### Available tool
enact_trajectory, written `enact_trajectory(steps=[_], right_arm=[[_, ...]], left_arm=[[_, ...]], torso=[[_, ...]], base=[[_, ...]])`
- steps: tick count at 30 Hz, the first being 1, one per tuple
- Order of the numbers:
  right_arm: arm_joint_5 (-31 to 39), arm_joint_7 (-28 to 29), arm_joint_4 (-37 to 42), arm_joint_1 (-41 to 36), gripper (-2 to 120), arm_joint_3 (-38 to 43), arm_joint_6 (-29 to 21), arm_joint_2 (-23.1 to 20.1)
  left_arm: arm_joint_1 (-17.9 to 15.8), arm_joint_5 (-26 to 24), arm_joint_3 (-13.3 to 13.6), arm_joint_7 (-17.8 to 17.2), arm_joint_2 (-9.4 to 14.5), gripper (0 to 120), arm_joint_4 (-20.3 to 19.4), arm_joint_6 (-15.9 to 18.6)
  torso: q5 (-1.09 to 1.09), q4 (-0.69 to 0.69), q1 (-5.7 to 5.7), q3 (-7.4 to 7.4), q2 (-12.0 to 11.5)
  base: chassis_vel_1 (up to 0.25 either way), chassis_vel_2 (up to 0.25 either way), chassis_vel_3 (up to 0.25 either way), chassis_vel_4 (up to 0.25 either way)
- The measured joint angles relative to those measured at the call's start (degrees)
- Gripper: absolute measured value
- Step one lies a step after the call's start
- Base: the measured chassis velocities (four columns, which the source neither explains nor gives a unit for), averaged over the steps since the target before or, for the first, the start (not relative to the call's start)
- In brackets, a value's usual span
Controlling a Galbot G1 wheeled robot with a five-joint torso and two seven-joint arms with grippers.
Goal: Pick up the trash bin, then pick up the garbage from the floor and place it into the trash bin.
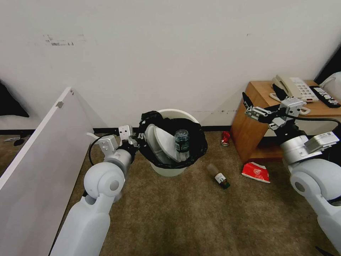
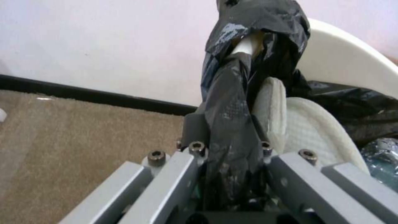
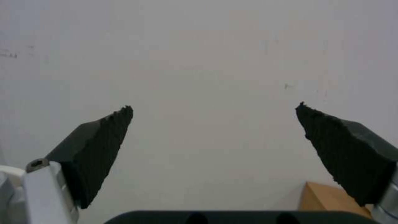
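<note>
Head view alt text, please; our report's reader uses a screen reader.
The left claw grips the rim of a round white plastic bin lined with black plastic, holding a white slipper and bottle; the open right claw hovers beside a wooden table.

My white trash bin (image 1: 170,170), black-bagged, is sitting on carpet holding white slippers (image 1: 164,139) and an upright bottle (image 1: 182,144); a small bottle (image 1: 218,176), red packet (image 1: 256,171) and red can (image 1: 225,138) are lying rightward.

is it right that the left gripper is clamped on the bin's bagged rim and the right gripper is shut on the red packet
Not quite. The left gripper does clamp the trash bin at its bagged rim, but the right gripper is open and empty, raised by the wooden table, as the right wrist view shows. The red packet lies on the floor.
</note>
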Motion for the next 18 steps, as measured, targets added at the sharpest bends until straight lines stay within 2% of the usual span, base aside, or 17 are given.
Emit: enact_trajectory(steps=[6, 14, 18], right_arm=[[-0.03, -0.04, -0.4, 0.12, 100, -0.15, 0.37, 0.26], [-0.85, -1.17, -0.79, 0.04, 100, -0.16, 1.67, 0.27], [-0.83, -1.44, -0.79, 0.13, 100, -0.12, 1.91, 0.24]], left_arm=[[0.05, -0.01, -0.14, 0.0, 0.09, 5, 0.0, 0.0], [0.05, 0.0, -0.17, 0.0, 0.02, 5, 0.0, -0.01], [0.05, 0.0, -0.14, 0.0, 0.02, 5, 0.0, -0.01]], torso=[[0.0, 0.0, 0.0, 0.0, 0.0], [0.0, 0.01, 0.0, 0.01, 0.0], [0.0, 0.0, 0.0, 0.0, 0.0]], base=[[0.0, 0.0, 0.0, 0.0], [-0.072, 0.048, 0.05, -0.057], [0.0, 0.0, 0.0, 0.0]])
